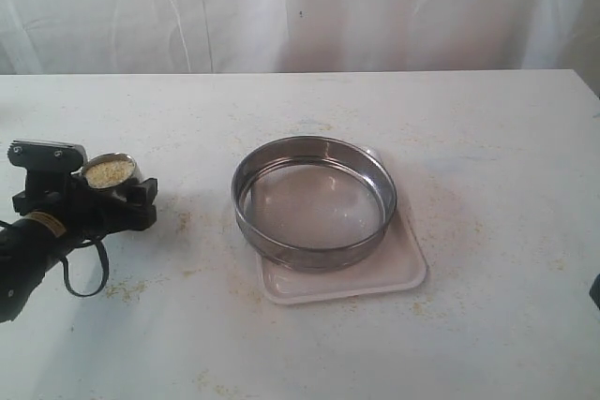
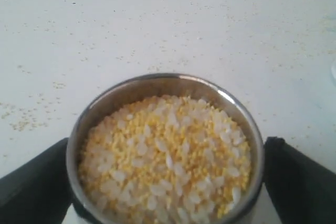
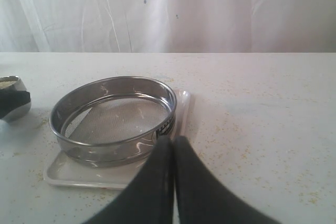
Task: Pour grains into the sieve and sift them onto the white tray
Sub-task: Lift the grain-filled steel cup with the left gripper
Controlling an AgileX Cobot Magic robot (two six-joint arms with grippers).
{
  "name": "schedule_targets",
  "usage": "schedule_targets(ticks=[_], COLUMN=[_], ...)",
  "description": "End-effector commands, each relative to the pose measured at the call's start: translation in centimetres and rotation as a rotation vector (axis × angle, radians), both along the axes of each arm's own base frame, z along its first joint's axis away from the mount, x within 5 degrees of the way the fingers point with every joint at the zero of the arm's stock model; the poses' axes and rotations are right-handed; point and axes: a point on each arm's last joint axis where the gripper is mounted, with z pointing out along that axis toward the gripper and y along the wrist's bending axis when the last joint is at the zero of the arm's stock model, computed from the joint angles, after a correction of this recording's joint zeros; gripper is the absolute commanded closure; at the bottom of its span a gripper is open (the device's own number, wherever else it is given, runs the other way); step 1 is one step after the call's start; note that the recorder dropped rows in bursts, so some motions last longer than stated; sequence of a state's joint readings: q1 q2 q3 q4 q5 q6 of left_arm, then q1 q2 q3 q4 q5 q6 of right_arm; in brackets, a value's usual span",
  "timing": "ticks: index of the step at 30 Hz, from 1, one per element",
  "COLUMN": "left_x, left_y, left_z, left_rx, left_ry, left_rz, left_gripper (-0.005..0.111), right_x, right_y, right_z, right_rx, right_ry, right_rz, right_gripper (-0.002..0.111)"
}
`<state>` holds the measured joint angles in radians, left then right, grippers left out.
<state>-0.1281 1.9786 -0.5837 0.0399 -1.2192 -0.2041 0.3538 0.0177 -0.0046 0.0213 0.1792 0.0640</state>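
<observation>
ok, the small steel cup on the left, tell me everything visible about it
The steel cup is small, round, shiny, upright, filled nearly to its rim with yellow and whitish grains. The left gripper's black fingers clasp opposite sides. In the exterior view it is left of the sieve, apart from it. Whether its base touches the table is unclear.

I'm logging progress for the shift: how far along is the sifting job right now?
Done: the sieve sits on the white tray, mesh bare. In hand: the left gripper clasps the steel cup, full of grains, upright, clear of the tray. Left: pouring and sifting. The right gripper is shut, holding nothing.
</observation>
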Motion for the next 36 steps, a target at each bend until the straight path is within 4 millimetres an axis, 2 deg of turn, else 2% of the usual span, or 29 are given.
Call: schedule_targets(ticks=[1, 7, 13, 18, 26, 30, 36], left_x=[1.0, 1.3, 0.0, -0.1, 0.0, 0.7, 1.0], left_y=[-0.1, -0.1, 0.3, 0.3, 0.3, 0.2, 0.1], left_z=[0.6, 0.8, 0.0, -0.1, -0.2, -0.1, -1.4], left_rx=[-0.006, -0.007, -0.008, -0.005, 0.018, 0.016, 0.018], left_ry=[-0.038, -0.039, -0.001, 0.004, 0.003, -0.011, 0.02], left_rz=[0.007, 0.01, 0.037, 0.036, 0.029, 0.029, 0.029], left_gripper=[0.014, 0.014, 0.014, 0.014, 0.014, 0.014, 0.014], right_x=[0.0, 0.0, 0.0, 0.0, 0.0, 0.0, 0.0], right_y=[-0.1, -0.1, -0.1, -0.1, -0.1, -0.1, -0.1], right_z=[0.0, 0.0, 0.0, 0.0, 0.0, 0.0, 0.0], right_rx=[0.001, 0.001, 0.001, 0.001, 0.001, 0.001, 0.001], right_ry=[-0.012, -0.012, -0.012, -0.012, -0.012, -0.012, -0.012], right_rz=[-0.008, -0.008, -0.008, -0.008, -0.008, -0.008, -0.008], right_gripper=[0.108, 0.108, 0.108, 0.108, 0.108, 0.108, 0.108])
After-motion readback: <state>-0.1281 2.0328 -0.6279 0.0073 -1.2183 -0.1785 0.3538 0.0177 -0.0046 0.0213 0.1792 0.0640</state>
